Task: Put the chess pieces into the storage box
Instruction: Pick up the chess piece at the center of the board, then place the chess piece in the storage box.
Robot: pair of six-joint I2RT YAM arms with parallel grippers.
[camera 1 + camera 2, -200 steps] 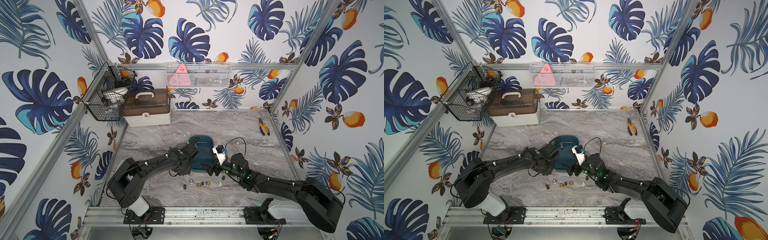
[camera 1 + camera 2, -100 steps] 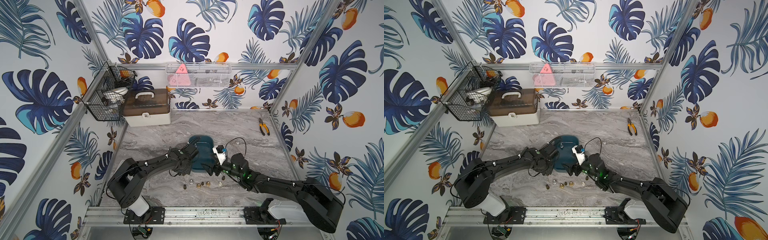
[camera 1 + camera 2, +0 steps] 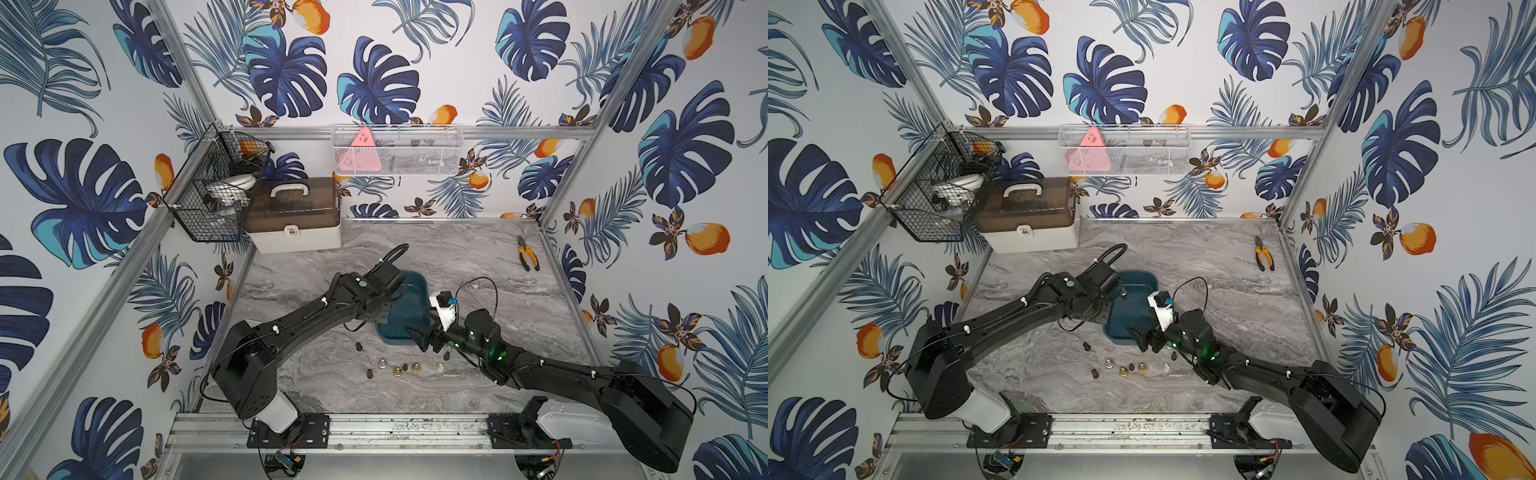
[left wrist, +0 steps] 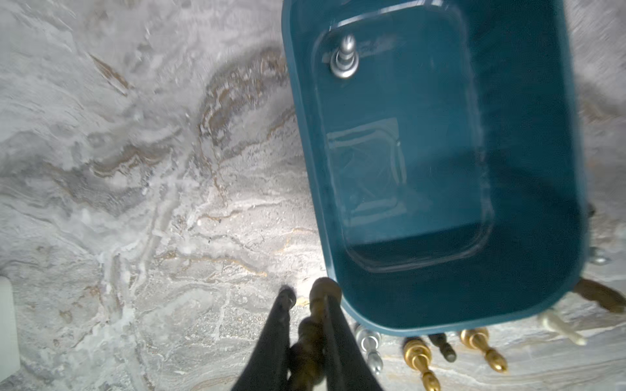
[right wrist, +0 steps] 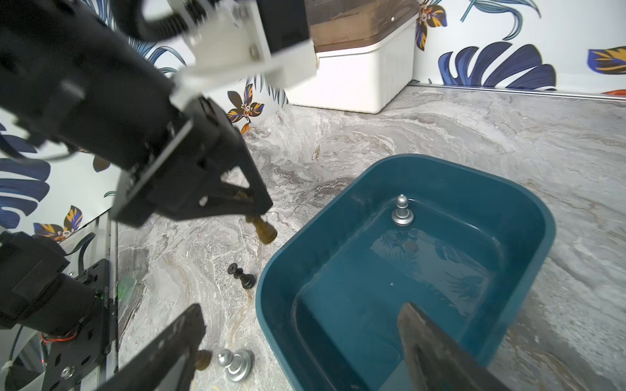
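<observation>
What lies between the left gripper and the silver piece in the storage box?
Right wrist view: between left gripper and silver piece, only bare tabletop and the storage box rim.

Two matte black jointed arms [image 3: 299, 322] with white base casings [image 3: 279, 413], looping black cables [image 3: 391, 252], green status lights [image 3: 491, 353], and a white camera mount [image 3: 444, 311] at the right gripper's [image 3: 417, 338] wrist.

Reaches in from 7 o'clock with the left arm [image 3: 291, 328], left hand [image 4: 308, 299] pinched on a brown piece [image 4: 310, 333], tips angled down. Stretches low from 5 o'clock with the right arm [image 3: 552, 370], right hand [image 5: 301, 318] spread wide, empty.
</observation>
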